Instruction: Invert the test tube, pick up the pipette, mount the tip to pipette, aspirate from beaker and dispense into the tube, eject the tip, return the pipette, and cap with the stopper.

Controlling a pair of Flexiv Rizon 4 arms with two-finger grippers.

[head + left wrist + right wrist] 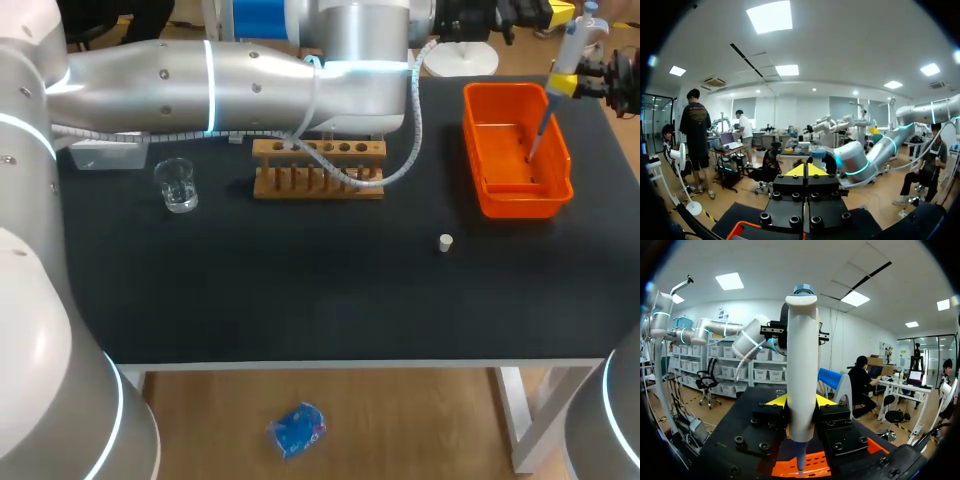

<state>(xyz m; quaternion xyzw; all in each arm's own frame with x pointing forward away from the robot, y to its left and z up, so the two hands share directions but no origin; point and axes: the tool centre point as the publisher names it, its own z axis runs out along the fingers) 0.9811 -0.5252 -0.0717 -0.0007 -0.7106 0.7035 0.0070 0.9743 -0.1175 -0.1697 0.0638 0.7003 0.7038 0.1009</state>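
R hand (563, 84) clenched on pipette (578, 40), held upright w/ tip down into orange bin (478, 140), likely for tip eject. L hand (805, 170) closed, empty, beside pipette top. Stopper (446, 242) loose on tabletop (300, 290).

The head camera looks down on the table (300, 310) from behind. Wrist cameras face outward; all share the orange bin (515, 190), two o'clock in the head view.
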